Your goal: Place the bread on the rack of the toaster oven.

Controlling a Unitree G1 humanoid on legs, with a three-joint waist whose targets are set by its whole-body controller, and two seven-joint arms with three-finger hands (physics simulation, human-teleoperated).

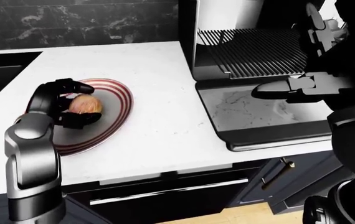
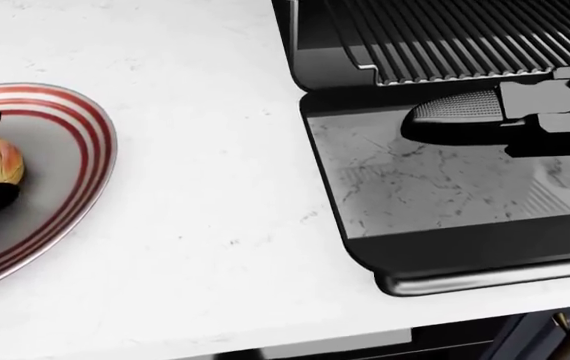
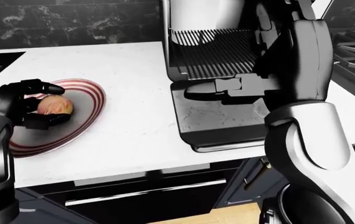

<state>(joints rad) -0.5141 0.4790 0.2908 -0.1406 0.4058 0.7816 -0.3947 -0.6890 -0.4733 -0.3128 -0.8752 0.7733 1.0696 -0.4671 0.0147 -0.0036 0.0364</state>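
Black fingers of the left hand are curled round the bread, which sits on a red-striped plate on the white counter. Toaster oven at right: door is dropped open, rack bare. Right hand is held over the door, fingers extended, nothing gripped.

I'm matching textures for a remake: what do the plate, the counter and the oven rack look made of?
Plate: likely glazed ceramic; smooth grey, red rings, soft sheen. Counter: looks like polished white marble or quartz, with faint grey veins. Oven rack: apparently dark metal, thin parallel bars with highlights.
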